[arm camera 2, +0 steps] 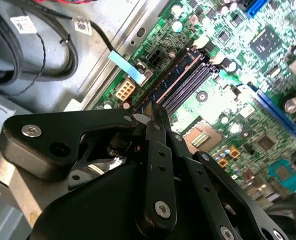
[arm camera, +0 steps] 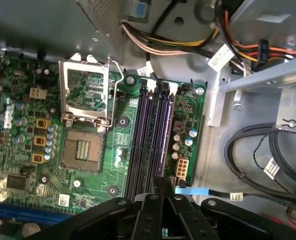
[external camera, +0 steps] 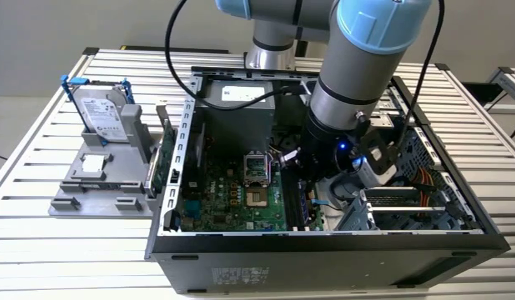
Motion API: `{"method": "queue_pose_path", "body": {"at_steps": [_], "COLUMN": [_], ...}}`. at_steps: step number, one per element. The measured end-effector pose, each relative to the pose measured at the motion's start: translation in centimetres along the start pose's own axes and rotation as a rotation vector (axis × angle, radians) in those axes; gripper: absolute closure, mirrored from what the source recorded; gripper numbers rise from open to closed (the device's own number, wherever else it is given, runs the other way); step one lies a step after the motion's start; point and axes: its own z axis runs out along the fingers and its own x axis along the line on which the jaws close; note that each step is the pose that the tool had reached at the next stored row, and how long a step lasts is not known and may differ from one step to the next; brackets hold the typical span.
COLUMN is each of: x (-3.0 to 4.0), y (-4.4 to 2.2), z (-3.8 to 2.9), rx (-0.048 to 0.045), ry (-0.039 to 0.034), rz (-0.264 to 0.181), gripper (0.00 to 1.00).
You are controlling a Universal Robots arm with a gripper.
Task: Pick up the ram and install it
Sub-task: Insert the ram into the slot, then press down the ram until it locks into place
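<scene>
The ram [arm camera 2: 173,76] is a thin dark-blue stick standing on edge in one of the black memory slots [arm camera: 144,135] of the green motherboard [external camera: 228,203]. In the first wrist view the ram [arm camera: 163,131] runs along the slot pair nearer the board's edge. My gripper [arm camera 2: 154,109] is down inside the open computer case [external camera: 324,247], with its black fingers [arm camera: 160,186] drawn together over the middle of the stick. The arm's wrist [external camera: 337,147] hides the fingertips in the exterior view.
The open processor socket [arm camera: 85,100] lies beside the slots. Bundled cables [arm camera: 187,42] and a metal drive cage [external camera: 399,209] crowd the other side. Outside the case, at the exterior view's left, a silver hard drive [external camera: 103,115] and a green card [external camera: 155,164] stand in a grey holder [external camera: 99,187].
</scene>
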Motion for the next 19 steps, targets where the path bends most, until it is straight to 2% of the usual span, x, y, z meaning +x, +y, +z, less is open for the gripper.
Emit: {"method": "queue_pose_path", "body": {"at_steps": [19], "x": [-0.07], "y": [0.40], "z": [0.00], "rx": [0.0047], "ry": [0.0005], "rz": [-0.261], "gripper": [1.00]}}
